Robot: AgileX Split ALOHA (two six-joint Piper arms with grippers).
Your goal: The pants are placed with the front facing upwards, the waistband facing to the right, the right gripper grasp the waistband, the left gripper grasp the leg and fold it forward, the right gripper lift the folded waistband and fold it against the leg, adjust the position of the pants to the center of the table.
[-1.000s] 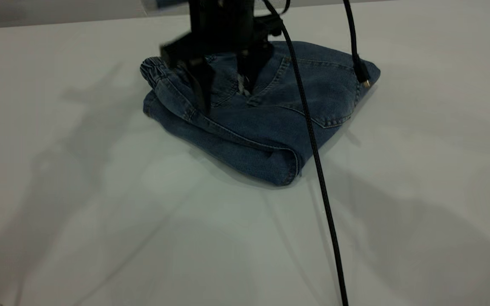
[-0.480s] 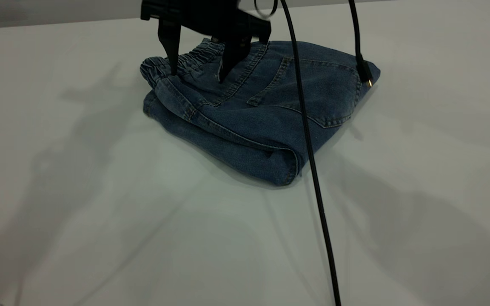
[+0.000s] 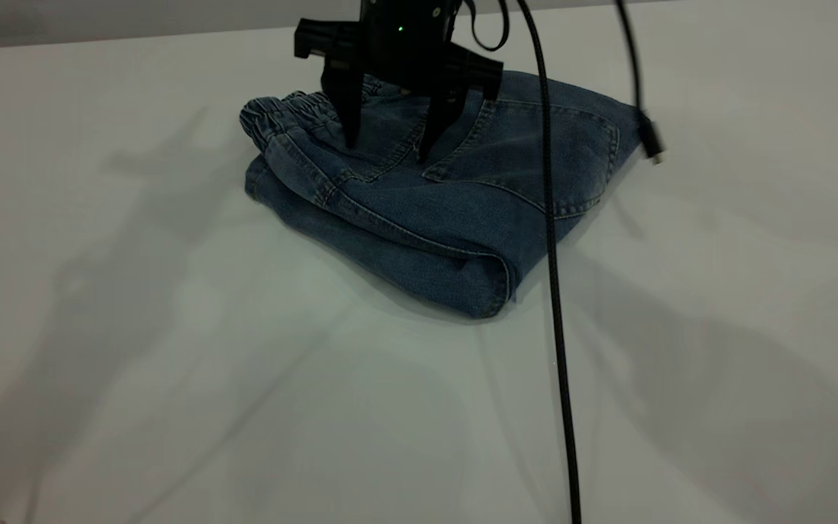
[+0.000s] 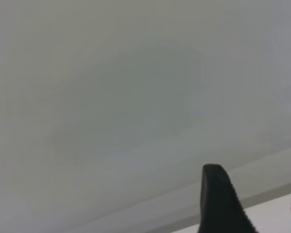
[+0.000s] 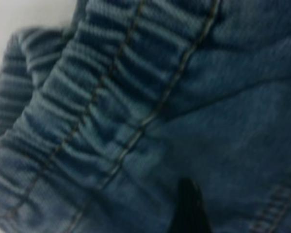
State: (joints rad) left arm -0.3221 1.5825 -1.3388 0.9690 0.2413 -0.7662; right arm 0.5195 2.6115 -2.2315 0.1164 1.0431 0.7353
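Observation:
The pants (image 3: 477, 189) lie folded into a thick bundle at the far middle of the table (image 3: 172, 364), back pocket (image 3: 535, 160) up. The ruched waistband (image 3: 295, 109) lies on top at the bundle's left end. My right gripper (image 3: 388, 145) hangs open just above the pants, beside the waistband, holding nothing. Its wrist view shows the waistband (image 5: 102, 107) close below and one dark fingertip (image 5: 188, 204) over denim. The left gripper (image 4: 256, 194) is open over bare pale surface and does not show in the exterior view.
A black cable (image 3: 553, 291) hangs down across the pants and the front of the table. A second cable ends in a plug (image 3: 650, 142) dangling by the bundle's right corner. Bare table surrounds the pants on all sides.
My right gripper stayed low near the waistband with its fingers apart and shifted right. The waistband stayed as it was. The dangling plug swung right.

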